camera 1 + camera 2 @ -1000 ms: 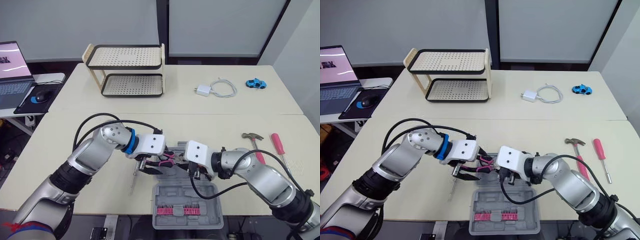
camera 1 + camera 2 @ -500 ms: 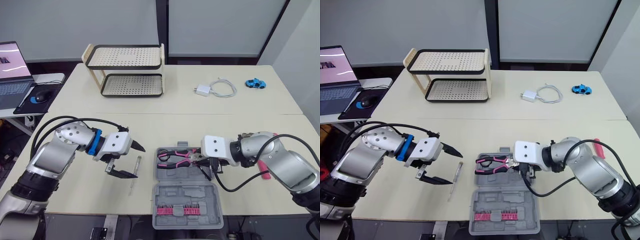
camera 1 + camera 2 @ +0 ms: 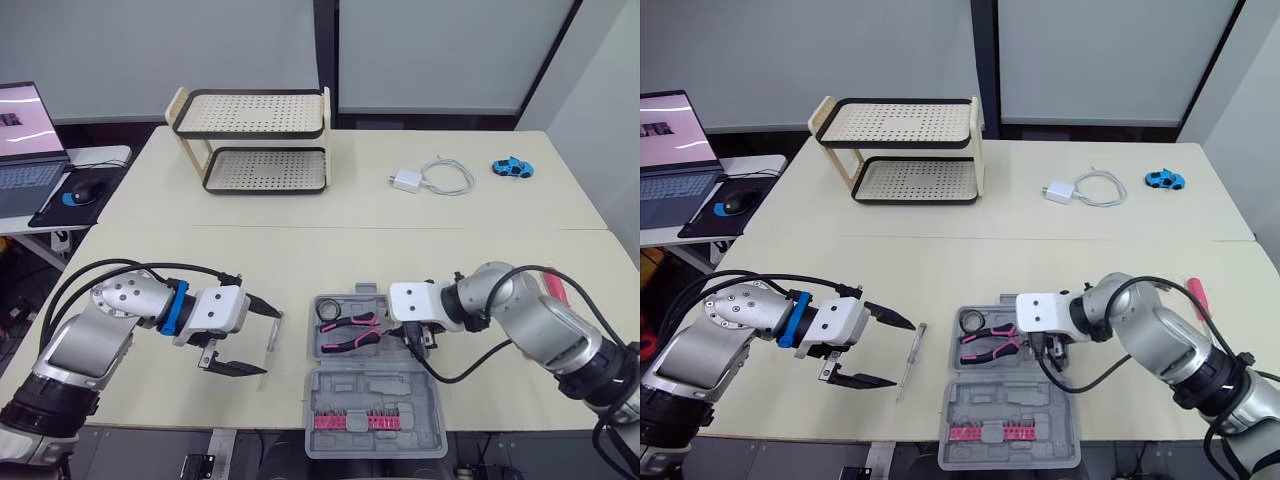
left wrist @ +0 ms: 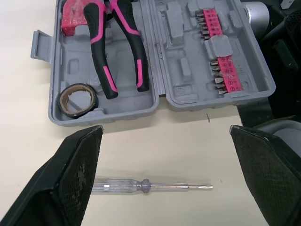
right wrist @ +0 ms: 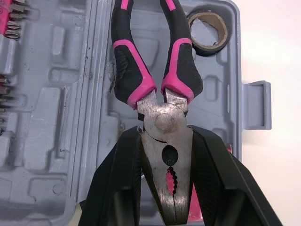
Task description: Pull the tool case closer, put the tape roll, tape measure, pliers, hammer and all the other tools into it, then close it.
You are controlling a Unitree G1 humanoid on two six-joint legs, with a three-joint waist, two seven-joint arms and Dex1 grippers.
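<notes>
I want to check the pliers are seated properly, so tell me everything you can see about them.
The pliers have a worn grey steel head with serrated jaws closed, a round pivot and black handles with pink grips. They are held just over the open grey tool case, handle ends near the tape roll. The right gripper clasps the head, a black finger on each side.

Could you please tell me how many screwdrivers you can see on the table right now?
2. A clear-handled screwdriver lies left of the tool case; a pink-handled screwdriver lies far right, mostly hidden behind the right arm. More may be hidden there.
</notes>
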